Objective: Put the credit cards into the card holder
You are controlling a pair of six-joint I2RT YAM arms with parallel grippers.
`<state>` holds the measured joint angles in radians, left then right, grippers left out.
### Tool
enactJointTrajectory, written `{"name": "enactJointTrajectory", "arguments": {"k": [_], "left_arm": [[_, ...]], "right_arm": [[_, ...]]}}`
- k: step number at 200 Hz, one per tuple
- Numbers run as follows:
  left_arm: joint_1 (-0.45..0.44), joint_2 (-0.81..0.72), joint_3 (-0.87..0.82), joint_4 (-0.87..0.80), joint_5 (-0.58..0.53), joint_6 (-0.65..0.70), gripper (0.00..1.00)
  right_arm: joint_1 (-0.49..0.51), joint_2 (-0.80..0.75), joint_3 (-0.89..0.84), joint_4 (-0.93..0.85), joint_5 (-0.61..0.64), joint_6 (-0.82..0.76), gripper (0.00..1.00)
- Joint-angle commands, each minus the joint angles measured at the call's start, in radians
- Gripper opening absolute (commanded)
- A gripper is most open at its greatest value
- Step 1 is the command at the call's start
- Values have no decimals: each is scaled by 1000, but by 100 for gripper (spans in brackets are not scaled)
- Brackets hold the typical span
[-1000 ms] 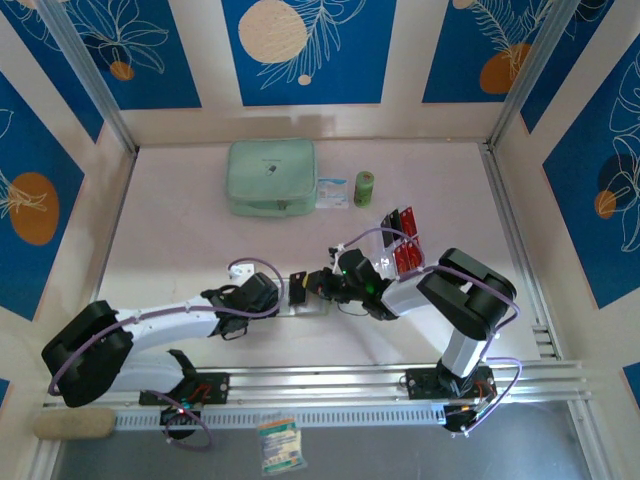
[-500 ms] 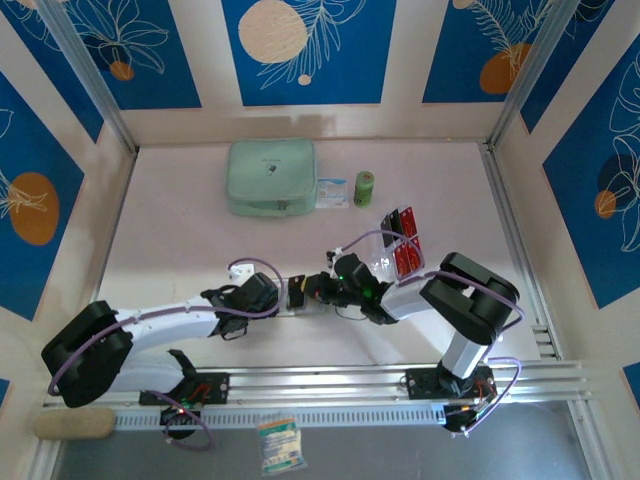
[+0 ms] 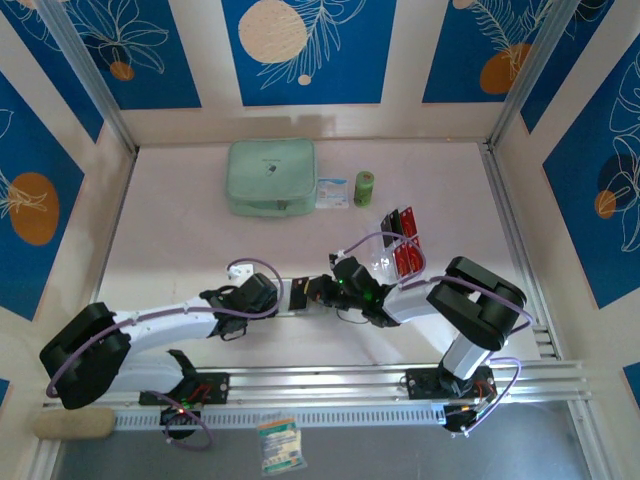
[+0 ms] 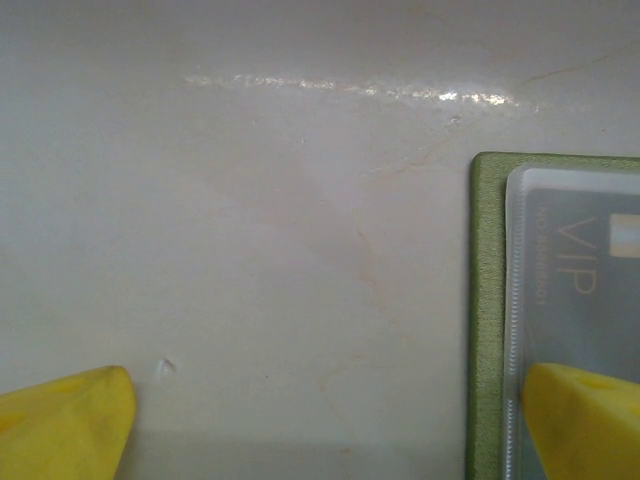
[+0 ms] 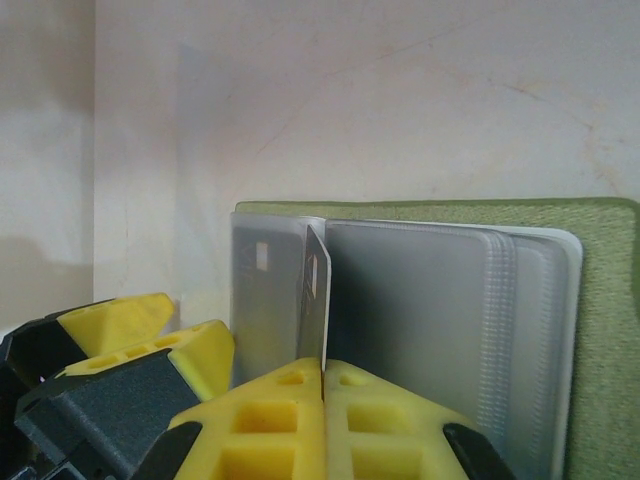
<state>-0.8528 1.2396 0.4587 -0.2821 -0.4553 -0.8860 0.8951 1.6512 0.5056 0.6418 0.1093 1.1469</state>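
The olive-green card holder (image 5: 600, 300) lies open on the table, its clear sleeves (image 5: 410, 300) facing up. My right gripper (image 5: 323, 375) is shut on a dark credit card (image 5: 318, 290), held edge-on with its far end at the fold between two sleeves. My left gripper (image 4: 325, 430) stands wide open. Its right fingertip (image 4: 585, 420) rests on a sleeve that holds a grey VIP card (image 4: 575, 280), and its left fingertip (image 4: 60, 420) is over bare table. In the top view the two grippers (image 3: 288, 295) (image 3: 318, 290) meet at mid-table. More red credit cards (image 3: 403, 250) stand in a clear rack.
A pale mint zip pouch (image 3: 272, 177) lies at the back, with a small packet (image 3: 332, 192) and a green cylinder (image 3: 365, 187) to its right. The clear rack (image 3: 385, 262) sits just behind the right arm. Metal rails run along the near edge.
My right gripper has barely moved with the card, still close to the left gripper over the card holder. The left arm has barely moved.
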Motion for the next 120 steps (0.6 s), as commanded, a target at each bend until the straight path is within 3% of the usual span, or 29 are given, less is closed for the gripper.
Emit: {"name": "enactJointTrajectory", "arguments": {"k": [1, 120], "left_arm": [[9, -18, -17, -33, -25, -8, 98], [9, -17, -17, -27, -22, -8, 98]], "right_arm": [[10, 5, 0, -34, 33, 15, 0], [5, 7, 40, -121, -6, 21, 0]]}}
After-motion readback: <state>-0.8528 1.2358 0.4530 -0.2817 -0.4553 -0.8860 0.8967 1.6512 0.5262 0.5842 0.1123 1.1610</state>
